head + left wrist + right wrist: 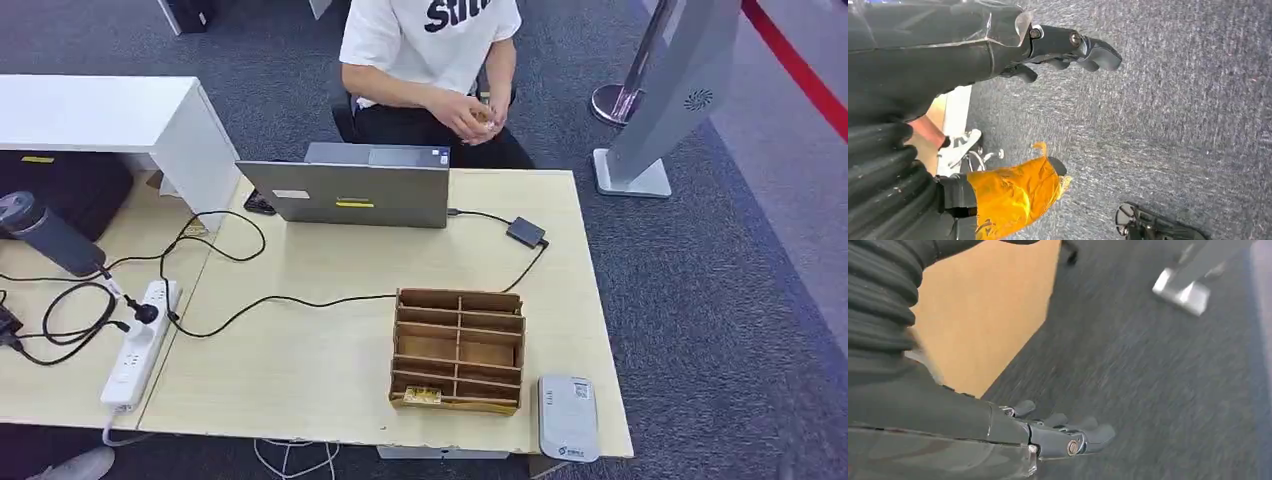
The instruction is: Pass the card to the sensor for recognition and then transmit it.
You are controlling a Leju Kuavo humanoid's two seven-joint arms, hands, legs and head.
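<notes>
A yellowish card [422, 395] lies in the front-left slot of a cardboard divider box [458, 348] on the wooden table [300, 370]. A grey-white card sensor [567, 417] sits flat at the table's front right corner, just right of the box. My left hand [1068, 50] hangs over the grey carpet, its fingers apart and holding nothing. My right hand [1058, 432] also hangs above the carpet beside the table's edge [983, 315], fingers stretched out and empty.
A person [430, 50] sits across the table behind a grey laptop [350, 190]. A black cable runs from an adapter [526, 232] past the box. A power strip [140, 345] and a dark bottle [45, 232] lie at the left. A grey stand [670, 100] rises at the right.
</notes>
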